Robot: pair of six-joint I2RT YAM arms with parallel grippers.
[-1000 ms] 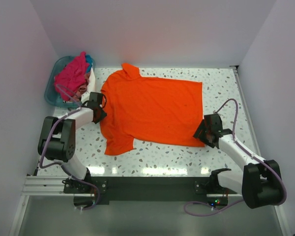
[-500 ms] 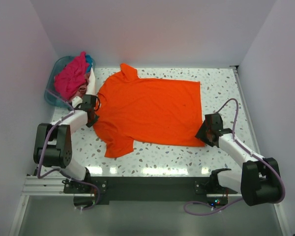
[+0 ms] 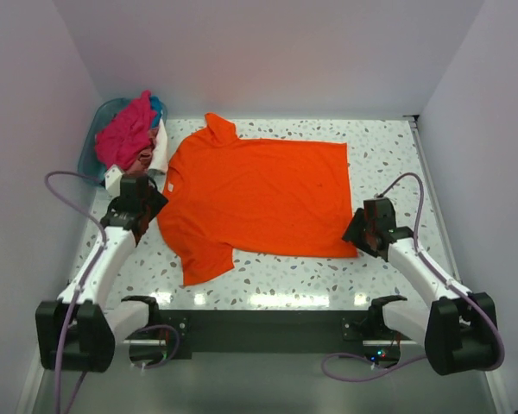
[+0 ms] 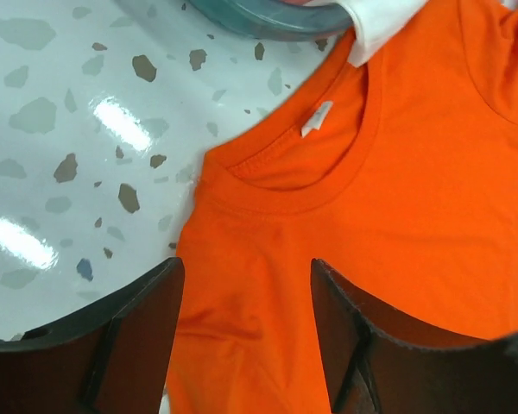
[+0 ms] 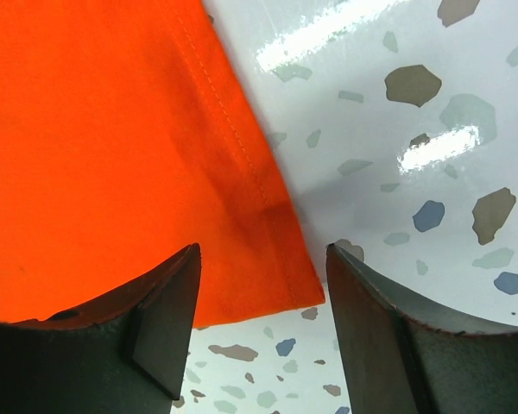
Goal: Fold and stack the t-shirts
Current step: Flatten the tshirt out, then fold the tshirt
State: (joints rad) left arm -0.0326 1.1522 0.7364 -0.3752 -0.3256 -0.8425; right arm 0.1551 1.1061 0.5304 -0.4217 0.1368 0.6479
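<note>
Shows the orange t-shirt (image 3: 259,194) spread flat across the middle of the speckled desk (image 3: 380,147), collar at centre left, hem toward the right, with a heap of other t-shirts (image 3: 125,134), magenta-pink uppermost, in the teal basket (image 3: 88,164) at upper left. Finds the left fingers (image 4: 129,336) parted wide above the shoulder just beside the collar and its white label (image 4: 317,119), gripping nothing. Finds the right fingers (image 5: 160,315) likewise spread apart, straddling the hem corner at lower right, not clamped on it.
</note>
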